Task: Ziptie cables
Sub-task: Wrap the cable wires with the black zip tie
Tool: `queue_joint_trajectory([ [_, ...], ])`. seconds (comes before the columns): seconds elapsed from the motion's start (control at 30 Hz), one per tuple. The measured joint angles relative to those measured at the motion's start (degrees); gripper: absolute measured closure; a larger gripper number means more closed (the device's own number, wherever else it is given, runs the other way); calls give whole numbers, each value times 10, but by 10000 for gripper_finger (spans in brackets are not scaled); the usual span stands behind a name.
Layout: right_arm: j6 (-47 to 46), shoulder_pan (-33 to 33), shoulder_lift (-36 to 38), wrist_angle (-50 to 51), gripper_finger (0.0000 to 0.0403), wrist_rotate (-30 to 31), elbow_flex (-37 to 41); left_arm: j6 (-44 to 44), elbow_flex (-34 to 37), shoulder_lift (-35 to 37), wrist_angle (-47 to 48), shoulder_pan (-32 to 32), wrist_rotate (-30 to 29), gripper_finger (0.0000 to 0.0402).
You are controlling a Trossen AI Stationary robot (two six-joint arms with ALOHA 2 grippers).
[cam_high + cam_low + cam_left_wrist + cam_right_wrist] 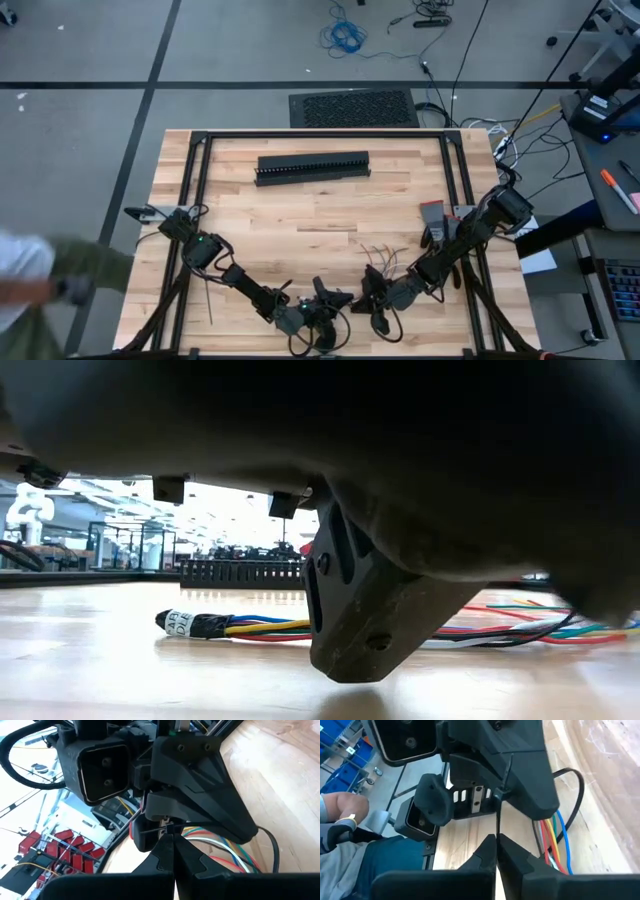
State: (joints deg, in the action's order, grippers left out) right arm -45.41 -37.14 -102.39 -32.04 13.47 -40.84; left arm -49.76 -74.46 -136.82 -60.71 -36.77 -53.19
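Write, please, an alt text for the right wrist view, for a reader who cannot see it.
The right gripper is shut on a thin dark ziptie that runs up to the left gripper close in front. Coloured cables lie on the wooden table, and a person shows at the side.

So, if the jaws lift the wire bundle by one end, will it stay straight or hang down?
The cables would probably sag: they are thin separate wires lying flat along the table. The loose ends are splayed, so they may spread further. The taped end looks tighter and would likely hold together.
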Motion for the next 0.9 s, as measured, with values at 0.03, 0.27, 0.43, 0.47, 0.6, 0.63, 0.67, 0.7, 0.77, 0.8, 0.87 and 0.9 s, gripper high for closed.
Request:
queue_joint_trajectory([
  [0.03, 0, 1, 0, -2, 401, 0, 0, 0, 0, 0, 1, 0, 0, 401],
  [0.27, 14, 9, 0, -24, 402, -2, 0, 1, 0, 1, 8, 0, 0, 401],
  [0.43, 16, 17, 0, -23, 402, -1, 0, 23, 0, 1, 23, 0, -3, 401],
  [0.47, 17, 19, 0, -23, 402, 0, 0, 30, 0, 2, 29, 0, -3, 401],
  [0.6, 20, 25, 0, -22, 403, 5, 0, 32, 0, 2, 31, 0, -5, 401],
  [0.63, 20, 26, 0, -22, 403, 5, 0, 32, 0, 2, 31, 0, -6, 401],
  [0.67, 20, 26, 0, -22, 403, 7, 0, 31, 0, 2, 30, 0, -7, 401],
  [0.7, 20, 26, 0, -22, 403, 9, 0, 31, 0, 2, 31, -1, -7, 401],
  [0.77, 20, 26, 0, -22, 403, 16, 0, 31, 0, 2, 32, -1, -8, 401],
  [0.8, 20, 26, 1, -19, 403, 19, 0, 31, 0, 2, 33, -1, -8, 401],
  [0.87, 21, 26, 6, -12, 403, 22, 0, 32, -1, 2, 41, -1, -9, 401],
  [0.9, 23, 26, 9, -11, 403, 26, 1, 31, -1, 2, 43, 0, -10, 401],
])
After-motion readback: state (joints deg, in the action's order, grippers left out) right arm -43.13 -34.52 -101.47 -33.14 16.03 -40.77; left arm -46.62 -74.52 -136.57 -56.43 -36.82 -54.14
